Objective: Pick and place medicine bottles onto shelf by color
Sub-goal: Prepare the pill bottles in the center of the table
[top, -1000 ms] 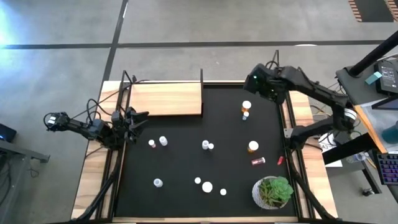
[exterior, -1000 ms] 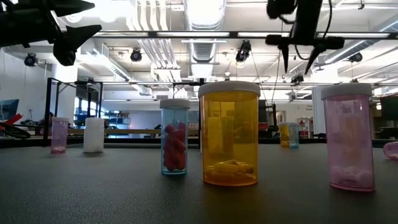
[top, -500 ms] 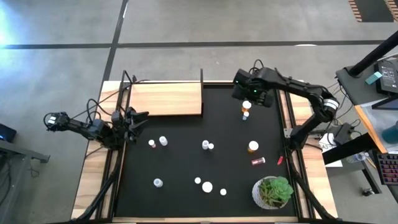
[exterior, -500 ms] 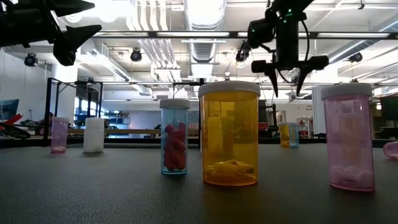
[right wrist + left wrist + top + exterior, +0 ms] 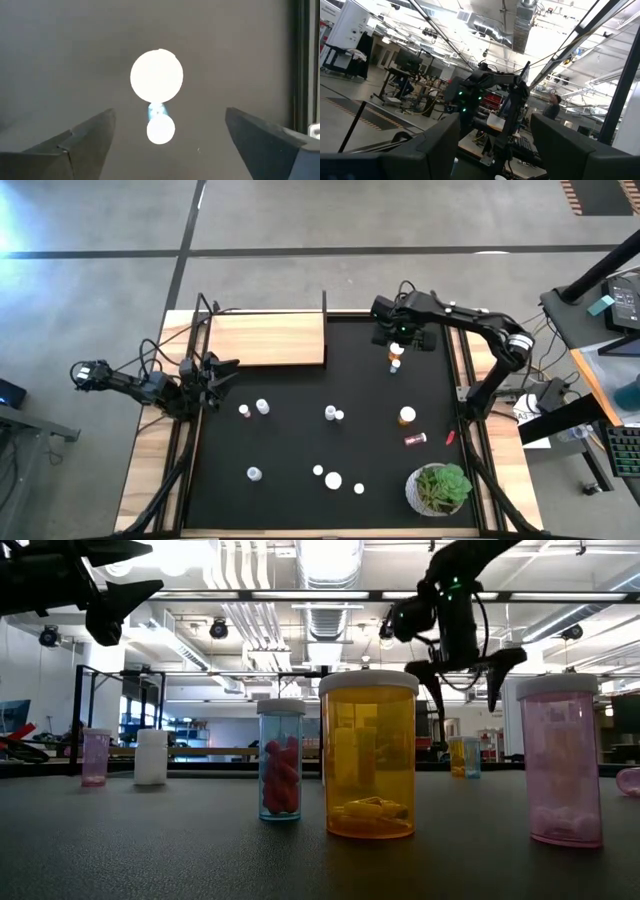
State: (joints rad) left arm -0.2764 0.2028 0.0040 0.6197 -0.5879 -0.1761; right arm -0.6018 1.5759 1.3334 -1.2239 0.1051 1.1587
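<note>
Hovering right hand (image 5: 165,135) wide open, empty, above 2 white-capped bottles (image 5: 156,75)

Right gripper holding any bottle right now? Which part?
Nothing held. The right gripper hangs with open jaws above the white-capped orange medicine bottle, not touching it.

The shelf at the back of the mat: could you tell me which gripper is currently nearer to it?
Left. The left gripper sits just off the shelf's front-left corner; the right gripper hangs open farther off, across the mat, above two bottles.

Right pincer (image 5: 400,337) above orange bottle (image 5: 397,351) near mat's (image 5: 300,430) far-right corner.
</note>
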